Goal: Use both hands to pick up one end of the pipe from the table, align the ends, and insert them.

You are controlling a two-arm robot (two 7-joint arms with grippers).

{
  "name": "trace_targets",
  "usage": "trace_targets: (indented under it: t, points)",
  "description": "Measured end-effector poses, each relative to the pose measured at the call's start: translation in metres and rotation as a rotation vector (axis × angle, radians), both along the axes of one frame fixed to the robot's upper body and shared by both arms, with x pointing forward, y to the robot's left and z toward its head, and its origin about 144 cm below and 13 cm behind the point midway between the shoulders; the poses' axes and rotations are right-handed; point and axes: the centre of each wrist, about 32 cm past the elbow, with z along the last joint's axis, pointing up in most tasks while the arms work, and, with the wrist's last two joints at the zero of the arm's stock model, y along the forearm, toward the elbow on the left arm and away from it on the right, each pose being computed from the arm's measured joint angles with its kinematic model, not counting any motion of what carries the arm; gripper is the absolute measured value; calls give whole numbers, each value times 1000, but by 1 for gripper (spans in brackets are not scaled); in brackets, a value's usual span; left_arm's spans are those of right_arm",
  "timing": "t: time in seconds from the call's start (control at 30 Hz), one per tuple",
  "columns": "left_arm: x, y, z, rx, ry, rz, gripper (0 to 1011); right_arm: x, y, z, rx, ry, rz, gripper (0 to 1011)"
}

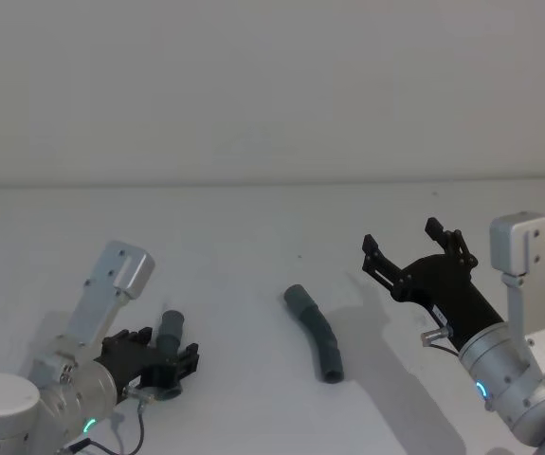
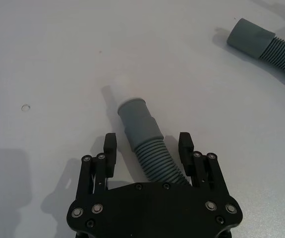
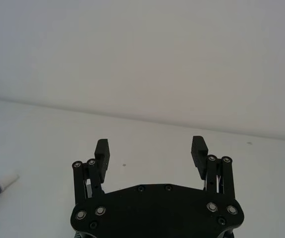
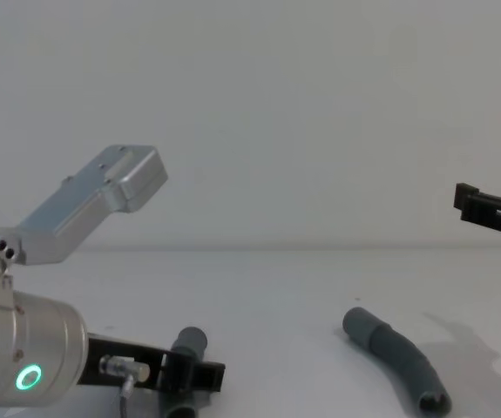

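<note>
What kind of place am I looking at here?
Probably a robotics lab test bench: a plain white table against a blank wall, the left gripper open around one grey hose piece, the right gripper open above the table, another hose piece lying between.

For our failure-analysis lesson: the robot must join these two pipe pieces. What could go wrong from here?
1. The left tool straddles the shorter pipe piece with gaps on both sides; closing on its ribbed, curved body might roll or skew it.
2. The right tool is open and raised, off to the side of the longer pipe piece on the table; gripping that curved piece near one end might let it swing, spoiling alignment.
</note>
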Motion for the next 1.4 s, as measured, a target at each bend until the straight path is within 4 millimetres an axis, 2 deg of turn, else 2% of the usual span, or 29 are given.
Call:
trace_targets:
  t: [1.4]
  points:
    - [0, 0, 0, -1, 3, -2, 463, 0, 0, 0, 0, 0, 0, 1002]
